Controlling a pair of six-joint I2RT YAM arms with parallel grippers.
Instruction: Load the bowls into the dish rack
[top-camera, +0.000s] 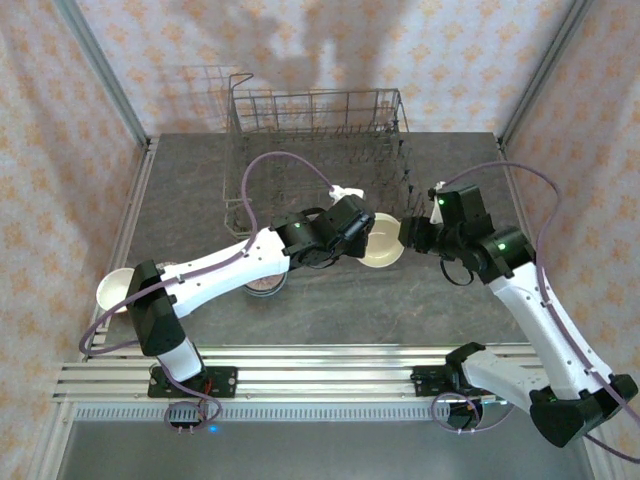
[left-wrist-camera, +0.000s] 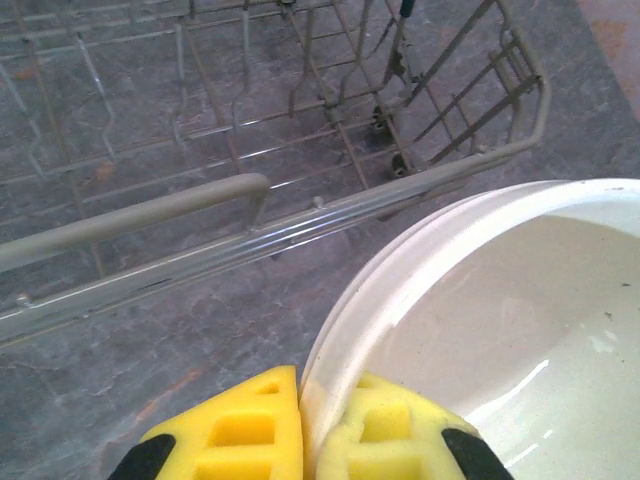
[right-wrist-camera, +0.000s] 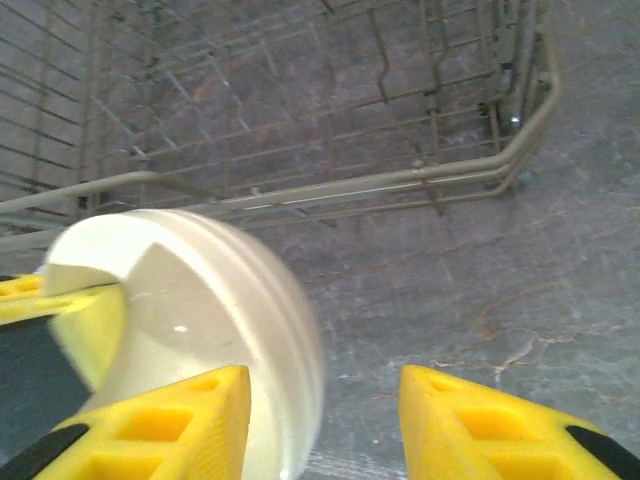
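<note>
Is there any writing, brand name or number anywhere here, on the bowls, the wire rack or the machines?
None can be read. The cream bowl, the dish rack and the white arms carry no visible lettering. The walls have a repeating pattern without words, and the green lights on the arms are plain dots.

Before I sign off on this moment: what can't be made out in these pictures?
- Top view: bowl under the left forearm, mostly covered by the arm; colour and pattern unreadable.
- Top view: cream bowl near the table's left edge, partly behind the left arm's lower link.
- Left wrist view: held cream bowl, cut off by the right and bottom edges.
- Right wrist view: that bowl is blurred; whether the right fingers touch it is unclear.
</note>
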